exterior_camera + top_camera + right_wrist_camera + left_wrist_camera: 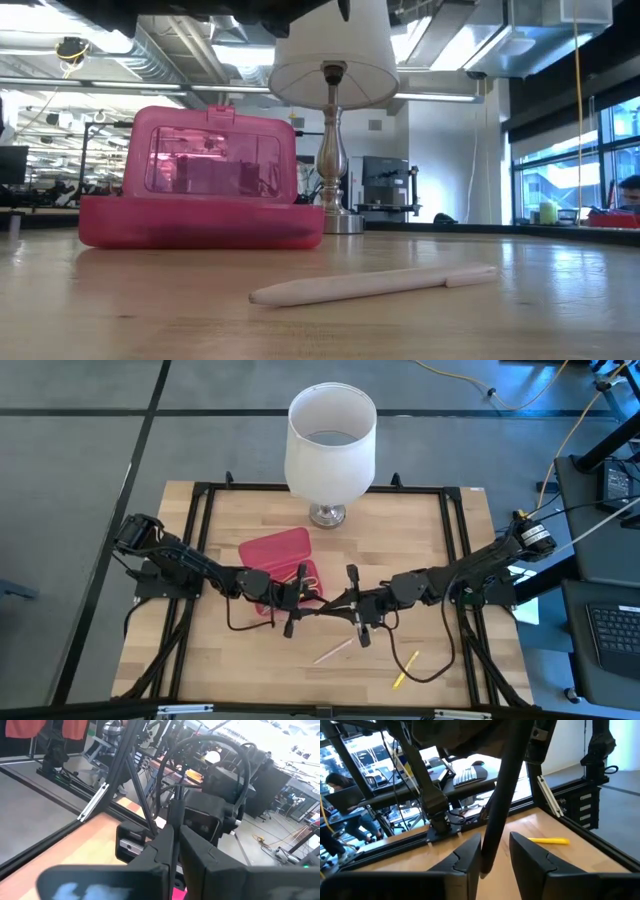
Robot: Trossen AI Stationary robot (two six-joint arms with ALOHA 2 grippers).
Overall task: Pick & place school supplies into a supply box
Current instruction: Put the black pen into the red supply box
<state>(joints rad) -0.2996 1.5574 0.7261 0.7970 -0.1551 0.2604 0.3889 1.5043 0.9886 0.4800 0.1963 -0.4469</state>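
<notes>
The translucent pink supply box stands open left of the table's middle, its lid raised in the low view. Just to its right, above the table, my two grippers face each other with a black pen spanning between them. My right gripper is shut on the pen. My left gripper is open, with its fingers on either side of the pen's other end. A pale pen and a yellow pen lie flat on the table nearer the front edge. My right gripper pinches the black pen's shaft between its two fingers, coming level from the table's right. The pen is lifted clear of the table and runs roughly level toward my left gripper. My left gripper: the pen's end lies close against one finger, with a gap to the other; I cannot tell whether it touches.
A tall white lamp stands at the table's far edge behind the box. A black frame rims the table. Bare wood lies in front of the box and at the near left.
</notes>
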